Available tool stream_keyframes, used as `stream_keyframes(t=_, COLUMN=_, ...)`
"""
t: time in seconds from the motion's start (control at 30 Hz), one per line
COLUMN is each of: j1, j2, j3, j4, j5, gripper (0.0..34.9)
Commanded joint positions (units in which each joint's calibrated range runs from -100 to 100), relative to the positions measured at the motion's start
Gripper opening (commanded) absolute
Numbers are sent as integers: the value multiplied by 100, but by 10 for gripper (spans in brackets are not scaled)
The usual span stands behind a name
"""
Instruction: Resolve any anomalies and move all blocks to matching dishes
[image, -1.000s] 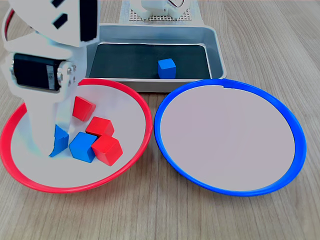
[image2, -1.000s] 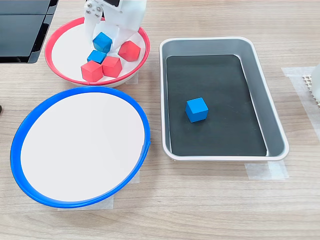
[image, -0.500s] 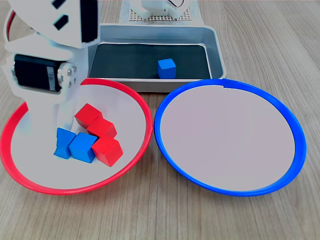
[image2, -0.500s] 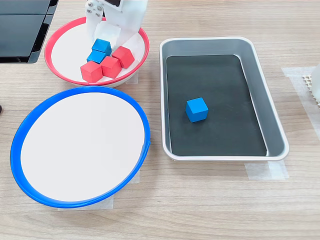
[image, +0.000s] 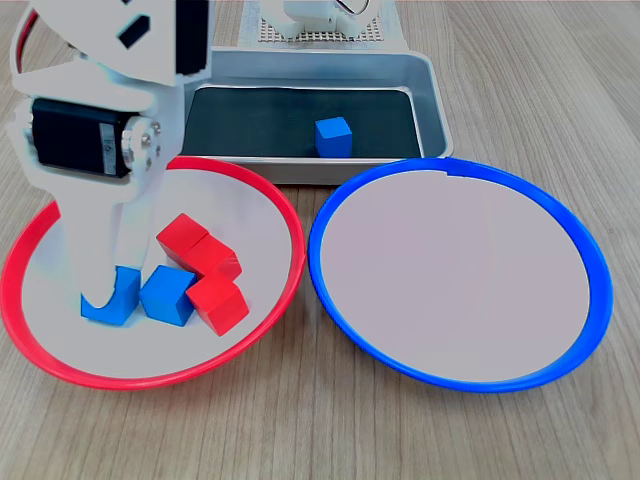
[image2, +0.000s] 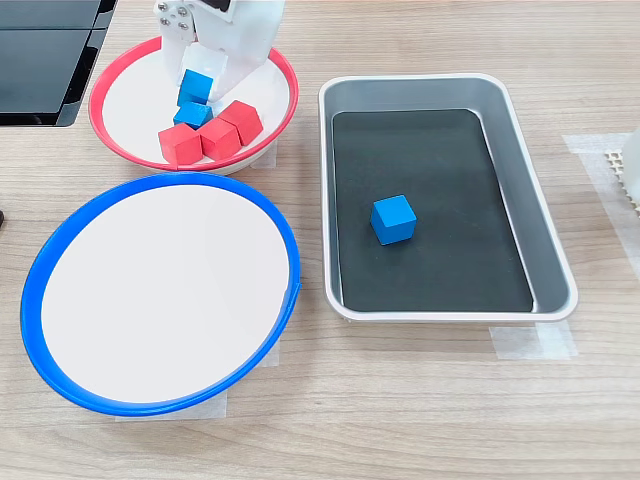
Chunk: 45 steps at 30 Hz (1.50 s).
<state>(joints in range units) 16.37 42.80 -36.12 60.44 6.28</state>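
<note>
I find no readable text, labels, brand names, numbers or signs in either exterior view, not on the dishes, the blocks, the tray or my own arm.
</note>
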Motion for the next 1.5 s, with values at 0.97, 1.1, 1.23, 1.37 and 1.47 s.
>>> stream_keyframes(t=0.97, j1=-2743, j2=-1768, j3=2059, j4=-311, j5=274, gripper=119)
stream_keyframes(t=1.1, j1=-2771, j2=-1913, j3=2342, j4=-237, j5=420, gripper=154)
stream_keyframes(t=1.23, j1=-2743, j2=-2228, j3=2542, j4=76, j5=542, gripper=146)
stream_keyframes(t=1.37, j1=-2602, j2=-2834, j3=2797, j4=976, j5=825, gripper=146)
stream_keyframes(t=1.47, j1=-2376, j2=-3448, j3=3043, j4=1810, j5=1172, gripper=150)
